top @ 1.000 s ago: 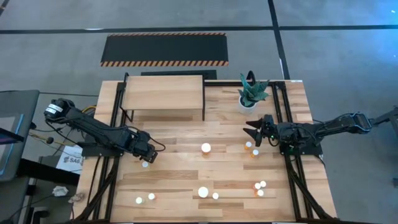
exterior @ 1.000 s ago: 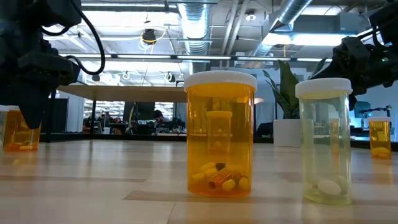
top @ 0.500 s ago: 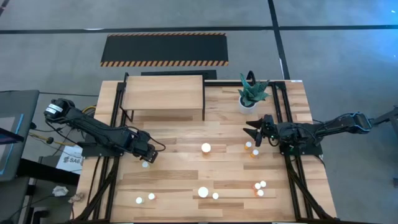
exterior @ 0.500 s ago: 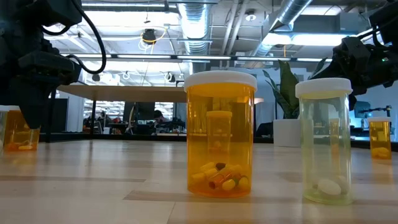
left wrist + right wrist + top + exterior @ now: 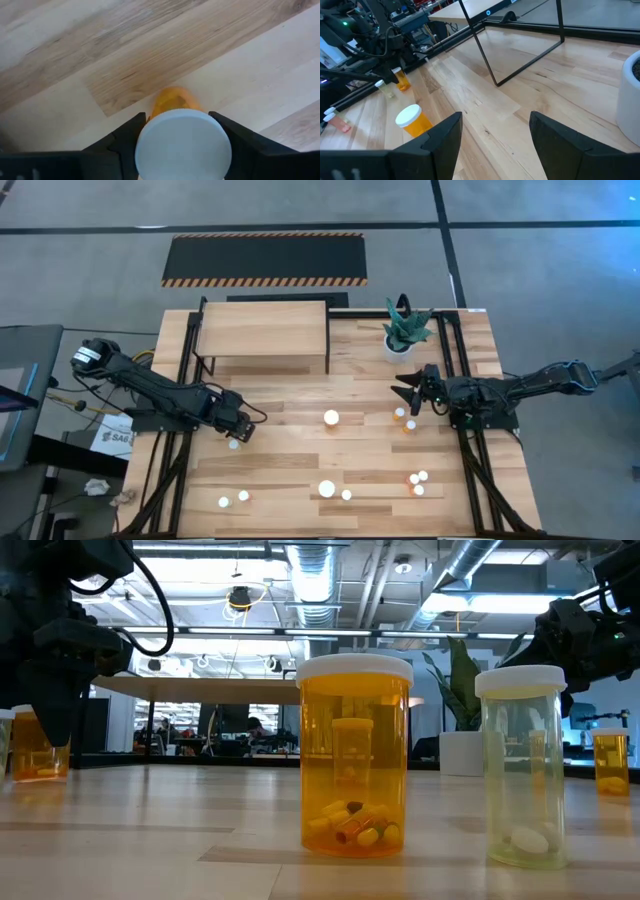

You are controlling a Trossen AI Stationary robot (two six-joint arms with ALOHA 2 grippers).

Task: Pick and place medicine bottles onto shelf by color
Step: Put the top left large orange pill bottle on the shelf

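Observation:
My left gripper (image 5: 233, 432) stands at the table's left, pointing down, shut on a small orange bottle with a white cap (image 5: 183, 145); the bottle also shows in the low view (image 5: 40, 745). My right gripper (image 5: 405, 392) is open and empty at the right, near two small bottles (image 5: 404, 418) standing on their bases. Other white-capped bottles stand at the middle (image 5: 331, 418) and along the near edge (image 5: 326, 489). The light-wood shelf (image 5: 262, 330) stands at the far left with nothing on its top. My left gripper pinches the orange bottle between its two fingers (image 5: 127, 137), one on each side of its top at the white cap (image 5: 150, 131). The fingers come from above, pointing down. The bottle stands upright; I cannot tell whether its base is clear of the table.
A white pot with a green plant (image 5: 403, 335) stands at the far right, just beyond my right gripper. A bottle cluster (image 5: 417, 480) sits near right and two small bottles (image 5: 233, 498) near left. A black mat with orange-striped edges (image 5: 265, 260) lies on the floor beyond the table.
In the low view the orange bottle in my left gripper has shifted slightly sideways; another bottle's cap now shows beside it at the picture's edge. My right arm has kept still.

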